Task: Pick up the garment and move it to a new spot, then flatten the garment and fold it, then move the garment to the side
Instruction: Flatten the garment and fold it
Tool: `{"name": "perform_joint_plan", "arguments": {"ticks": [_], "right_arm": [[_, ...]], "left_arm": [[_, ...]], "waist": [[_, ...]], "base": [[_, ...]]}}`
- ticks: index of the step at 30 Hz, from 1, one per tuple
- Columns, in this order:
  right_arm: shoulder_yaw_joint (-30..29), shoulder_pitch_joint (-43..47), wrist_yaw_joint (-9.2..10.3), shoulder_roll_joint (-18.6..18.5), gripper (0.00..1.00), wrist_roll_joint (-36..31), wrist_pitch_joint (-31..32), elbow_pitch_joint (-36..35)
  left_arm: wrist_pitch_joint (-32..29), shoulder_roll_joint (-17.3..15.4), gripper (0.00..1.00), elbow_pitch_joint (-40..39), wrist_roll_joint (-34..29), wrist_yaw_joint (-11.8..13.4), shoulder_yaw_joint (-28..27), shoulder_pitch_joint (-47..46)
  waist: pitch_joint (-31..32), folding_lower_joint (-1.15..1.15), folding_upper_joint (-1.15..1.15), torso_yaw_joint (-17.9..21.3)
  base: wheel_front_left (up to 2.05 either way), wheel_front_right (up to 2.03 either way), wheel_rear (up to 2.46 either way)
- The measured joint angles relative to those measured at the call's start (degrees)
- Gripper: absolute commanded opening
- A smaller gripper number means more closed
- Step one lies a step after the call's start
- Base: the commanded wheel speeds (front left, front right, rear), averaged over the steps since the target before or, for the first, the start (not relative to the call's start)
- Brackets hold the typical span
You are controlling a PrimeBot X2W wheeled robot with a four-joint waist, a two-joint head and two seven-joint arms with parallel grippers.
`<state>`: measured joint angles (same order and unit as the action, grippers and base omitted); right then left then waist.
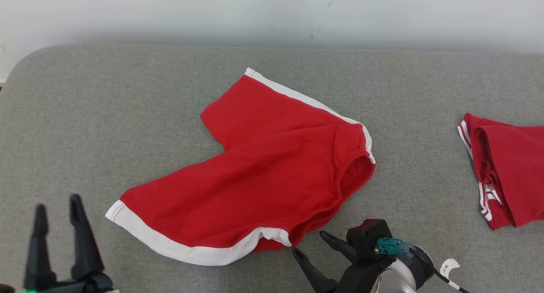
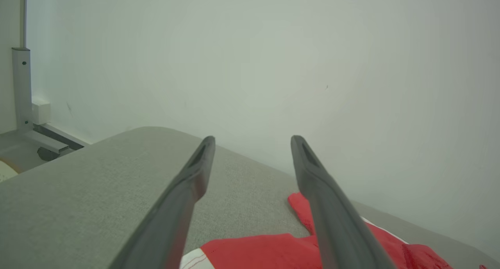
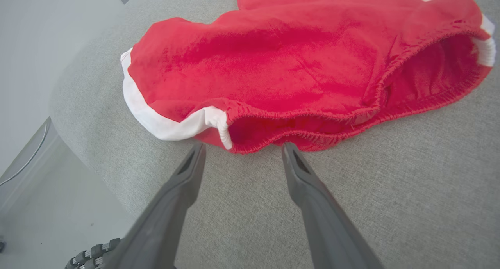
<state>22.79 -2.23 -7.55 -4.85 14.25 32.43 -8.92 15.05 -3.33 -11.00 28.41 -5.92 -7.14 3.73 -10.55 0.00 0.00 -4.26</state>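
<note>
Covering most of the head view, the grey padded worktop (image 1: 106, 114) carries the red shorts (image 1: 263, 169) near its middle. They lie loose: the two legs splay apart in a V, the elastic waistband (image 3: 312, 116) gapes open towards the robot, and the white-trimmed leg hem (image 1: 170, 242) points to the lower left. A second red garment (image 1: 510, 174), already folded, sits well apart at the right edge.

The right gripper (image 1: 309, 242) hangs just beside the near waistband with its jaws apart and nothing between them, its tips close to the cloth. The left gripper (image 1: 58, 203) stands off to the lower left, clear of the shorts, jaws likewise apart and empty.

By the look of it the shorts have their new spot, and flattening is the step in hand. The next move likely calls for the right jaws to pinch the waistband and the left to take the hem, then draw the cloth taut so that the legs lie together before any fold.
</note>
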Motion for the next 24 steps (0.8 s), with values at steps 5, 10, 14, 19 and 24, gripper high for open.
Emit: {"name": "perform_joint_plan", "arguments": {"ticks": [5, 10, 14, 19, 24], "right_arm": [[-0.1, -0.2, 0.00, 0.9, 1.00, -0.4, -1.3, 0.8], [0.7, -0.7, -0.01, 1.4, 1.00, -0.7, -2.2, 3.0], [0.9, -1.6, 0.00, 1.7, 1.00, -0.2, -3.3, 5.2], [2.0, -3.6, 0.00, 1.8, 0.91, 0.8, -4.6, 8.1], [3.0, -5.1, 0.00, 1.9, 0.30, 1.1, -5.8, 10.3]], "left_arm": [[0.0, 0.3, 1.00, -1.9, -5.1, 1.8, -0.4, -0.3], [0.0, 0.4, 1.00, -0.9, -8.0, 2.3, 2.1, 0.2], [0.0, 0.4, 1.00, -0.1, -10.4, 2.4, 2.8, 1.0], [0.0, 0.4, 1.00, 2.0, -11.6, 1.9, 3.7, 1.1], [0.0, 0.4, 1.00, 3.9, -12.3, 1.4, 4.5, 1.1]], "waist": [[0.2, 0.00, 0.00, -0.5], [0.5, 0.00, 0.00, -1.0], [0.6, 0.00, 0.00, -1.5], [0.3, 0.00, 0.00, -2.1], [0.0, 0.00, 0.00, -2.5]], "base": [[0.00, 0.00, 0.00], [0.00, 0.00, 0.00], [0.00, 0.00, 0.00], [0.00, 0.00, 0.00], [0.00, 0.00, 0.00]]}}
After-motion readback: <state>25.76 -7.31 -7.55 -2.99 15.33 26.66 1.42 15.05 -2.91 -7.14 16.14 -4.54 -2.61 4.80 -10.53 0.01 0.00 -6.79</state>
